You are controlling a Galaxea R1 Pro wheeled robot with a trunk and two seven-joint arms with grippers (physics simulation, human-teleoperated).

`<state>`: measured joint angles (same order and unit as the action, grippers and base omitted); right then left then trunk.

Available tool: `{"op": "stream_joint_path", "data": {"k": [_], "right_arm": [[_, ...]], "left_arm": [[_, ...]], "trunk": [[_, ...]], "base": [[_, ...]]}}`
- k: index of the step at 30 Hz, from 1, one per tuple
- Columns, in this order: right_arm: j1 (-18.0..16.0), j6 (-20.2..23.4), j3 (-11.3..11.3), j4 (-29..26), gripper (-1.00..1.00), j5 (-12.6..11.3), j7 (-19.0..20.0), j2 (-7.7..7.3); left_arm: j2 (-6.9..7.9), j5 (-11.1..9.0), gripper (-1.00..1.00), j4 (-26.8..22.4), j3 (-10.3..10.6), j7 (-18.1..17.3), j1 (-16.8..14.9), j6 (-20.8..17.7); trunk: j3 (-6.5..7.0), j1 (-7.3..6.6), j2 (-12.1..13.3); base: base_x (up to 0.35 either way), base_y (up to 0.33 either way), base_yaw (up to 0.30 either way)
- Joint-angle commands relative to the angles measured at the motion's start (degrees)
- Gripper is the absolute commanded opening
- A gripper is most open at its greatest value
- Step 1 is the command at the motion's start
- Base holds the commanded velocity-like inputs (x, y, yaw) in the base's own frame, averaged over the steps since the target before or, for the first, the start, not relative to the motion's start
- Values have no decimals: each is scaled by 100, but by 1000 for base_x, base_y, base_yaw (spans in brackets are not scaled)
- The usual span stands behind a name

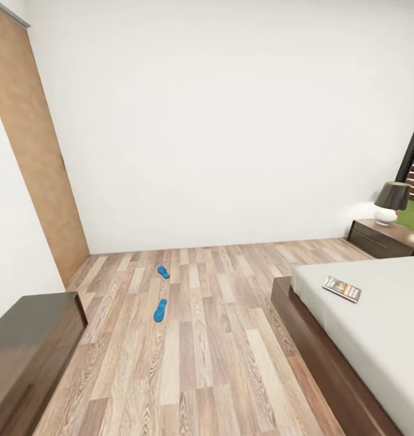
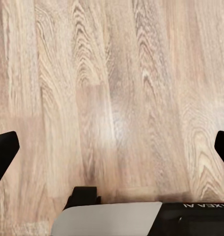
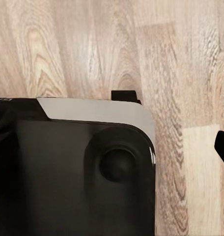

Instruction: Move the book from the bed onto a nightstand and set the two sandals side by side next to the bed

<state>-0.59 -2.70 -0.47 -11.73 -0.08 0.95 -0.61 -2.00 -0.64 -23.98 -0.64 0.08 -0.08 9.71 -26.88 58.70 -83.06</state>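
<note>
The book (image 1: 342, 288) lies flat on the pale mattress of the bed (image 1: 376, 339) at the right, close to its near edge. Two blue sandals lie apart on the wood floor: one (image 1: 163, 272) farther off, the other (image 1: 160, 310) nearer, both well left of the bed. A dark nightstand (image 1: 376, 239) stands beyond the bed by the window. My left gripper (image 2: 113, 147) hangs open over bare floor, its black fingertips (image 2: 4, 152) at the picture's edges. My right gripper (image 3: 113, 147) also looks open, with one fingertip (image 3: 223, 146) showing far out beside the robot's base (image 3: 72, 167).
A lamp (image 1: 391, 203) with a dark shade sits on the nightstand. A dark glossy cabinet (image 1: 25, 351) stands at the near left, and a tall wooden panel (image 1: 37, 157) leans along the left wall. Open plank floor stretches between cabinet and bed.
</note>
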Motion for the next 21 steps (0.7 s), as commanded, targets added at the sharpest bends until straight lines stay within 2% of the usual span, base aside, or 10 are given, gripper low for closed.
{"op": "stream_joint_path", "data": {"k": [1, 10, 18, 21], "right_arm": [[-3, -20, -5, 4, 100, -1, 10, -1], [-3, -36, -5, -10, 100, 2, 10, -2], [-3, -106, 3, -261, 100, 8, 15, 4], [-3, -107, -3, -344, 100, 4, 18, -3]], "left_arm": [[-2, -6, 100, -1, -6, 1, -1, 13], [-8, 3, 100, -3, -6, 1, -1, 13], [-2, -3, 100, -28, -6, 9, -1, 15], [-43, 10, 100, -163, 3, 41, -15, -9]], "trunk": [[-5, 3, -2], [-5, 3, -2], [-5, 3, -2], [-5, 3, -2]], "base": [[291, 127, 0], [289, 131, 0], [280, 136, 0], [287, 137, 0]]}}
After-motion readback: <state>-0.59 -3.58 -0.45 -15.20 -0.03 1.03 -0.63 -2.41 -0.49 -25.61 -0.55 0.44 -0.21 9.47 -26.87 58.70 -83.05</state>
